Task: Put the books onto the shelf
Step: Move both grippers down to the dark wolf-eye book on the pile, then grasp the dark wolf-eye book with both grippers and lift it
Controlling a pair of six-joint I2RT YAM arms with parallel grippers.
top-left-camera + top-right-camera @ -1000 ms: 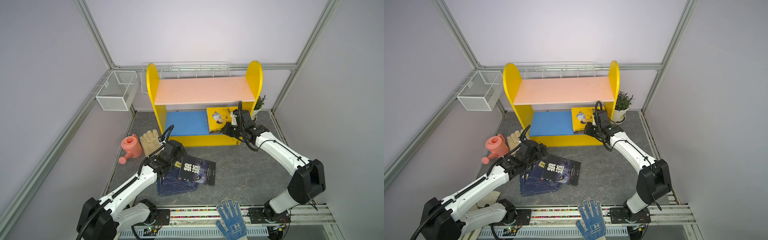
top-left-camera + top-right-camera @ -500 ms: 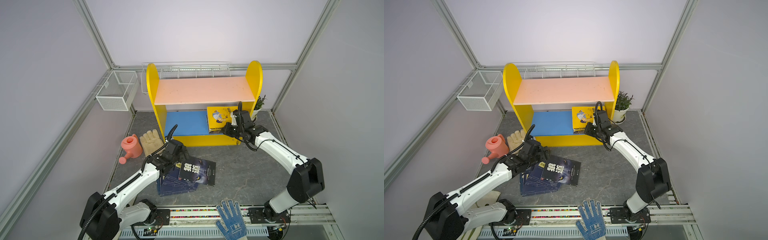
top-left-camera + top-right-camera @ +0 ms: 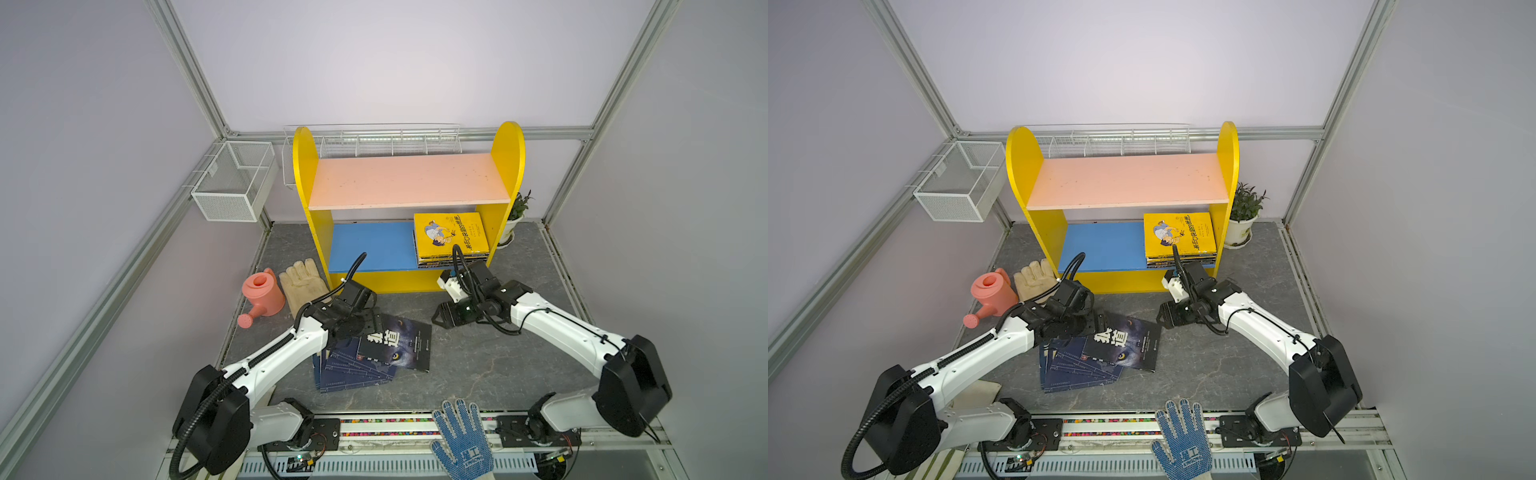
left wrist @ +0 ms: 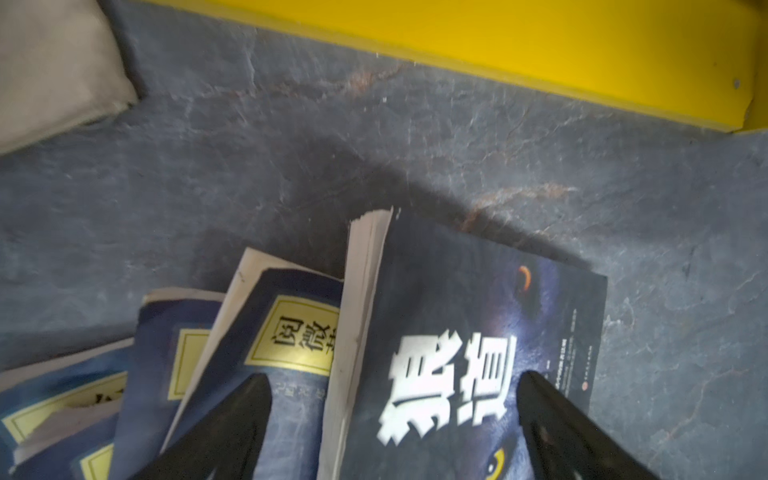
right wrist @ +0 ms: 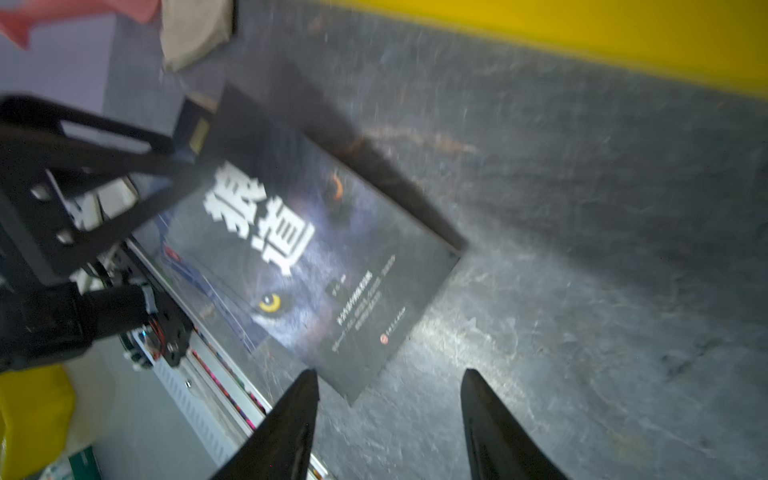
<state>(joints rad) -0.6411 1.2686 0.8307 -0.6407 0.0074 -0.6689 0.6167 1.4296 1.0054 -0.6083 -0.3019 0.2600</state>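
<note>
The shelf (image 3: 409, 187) (image 3: 1125, 178) stands at the back, and a yellow book (image 3: 451, 237) (image 3: 1179, 232) lies on top of a small stack on its blue lower board. On the floor, a dark book with large white characters (image 3: 395, 343) (image 4: 457, 332) (image 5: 324, 257) rests on several fanned navy books (image 3: 353, 370) (image 4: 291, 340). My left gripper (image 3: 374, 324) (image 4: 392, 376) is open, straddling the dark book's page edge. My right gripper (image 3: 440, 320) (image 5: 388, 372) is open and empty over the bare floor, off the dark book's right corner.
A pink watering can (image 3: 262, 293) and a beige glove (image 3: 303, 282) lie left of the shelf. A blue dotted glove (image 3: 461, 436) sits at the front rail. A white mesh basket (image 3: 232, 183) hangs at the back left. A potted plant (image 3: 515, 216) stands right of the shelf.
My right gripper has left the yellow book on the lower board, swung down towards the floor books and opened. My left gripper has come down over the dark book.
</note>
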